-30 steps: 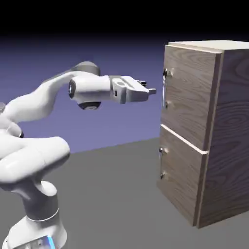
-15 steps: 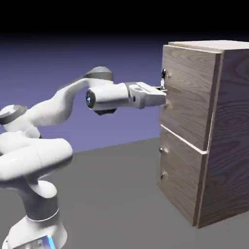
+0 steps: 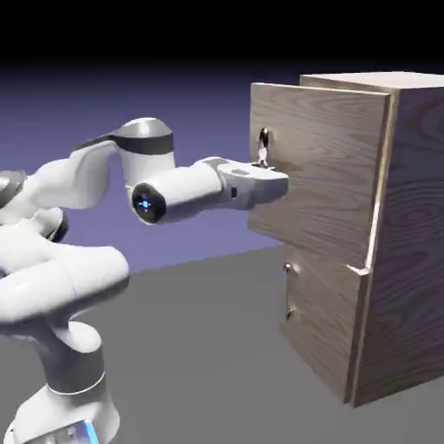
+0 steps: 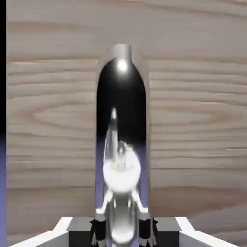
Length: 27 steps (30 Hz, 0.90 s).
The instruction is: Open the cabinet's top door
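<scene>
Since a second ago my end effector [image 3: 267, 179] has closed on the silver handle [image 3: 264, 147] and swung the top door [image 3: 316, 186] outward from the cabinet [image 3: 408, 243], the handle's lower end hidden behind it.

From my exterior view, the gripper [image 3: 276, 180] covers the lower part of the handle [image 3: 263, 147], so I cannot see its fingertips. The cabinet [image 3: 408, 251] is cut off at the right edge. In my hand view, the handle [image 4: 121, 144] runs off the bottom.
</scene>
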Tool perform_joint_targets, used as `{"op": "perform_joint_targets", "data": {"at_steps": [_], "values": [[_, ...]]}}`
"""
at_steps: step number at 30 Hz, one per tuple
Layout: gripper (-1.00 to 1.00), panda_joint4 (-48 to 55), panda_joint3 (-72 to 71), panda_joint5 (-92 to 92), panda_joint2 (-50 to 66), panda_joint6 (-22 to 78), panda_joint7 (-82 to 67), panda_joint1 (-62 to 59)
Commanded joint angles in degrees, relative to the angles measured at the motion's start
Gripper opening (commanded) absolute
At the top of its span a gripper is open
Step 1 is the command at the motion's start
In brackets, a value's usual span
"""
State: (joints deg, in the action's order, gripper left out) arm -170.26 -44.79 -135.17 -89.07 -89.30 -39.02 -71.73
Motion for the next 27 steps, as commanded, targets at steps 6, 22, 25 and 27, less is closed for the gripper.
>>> {"op": "perform_joint_targets", "data": {"at_steps": [6,22,25,27], "values": [[-1.0,-0.2,7.1,8.0,7.0,14.9,-6.4,-6.7],[-1.0,15.1,11.9,39.0,38.1,47.1,-32.2,-28.6],[-1.0,19.8,10.5,45.1,44.3,49.5,-37.0,-31.4],[-1.0,23.1,9.3,49.1,48.5,50.5,-39.9,-33.0]]}}
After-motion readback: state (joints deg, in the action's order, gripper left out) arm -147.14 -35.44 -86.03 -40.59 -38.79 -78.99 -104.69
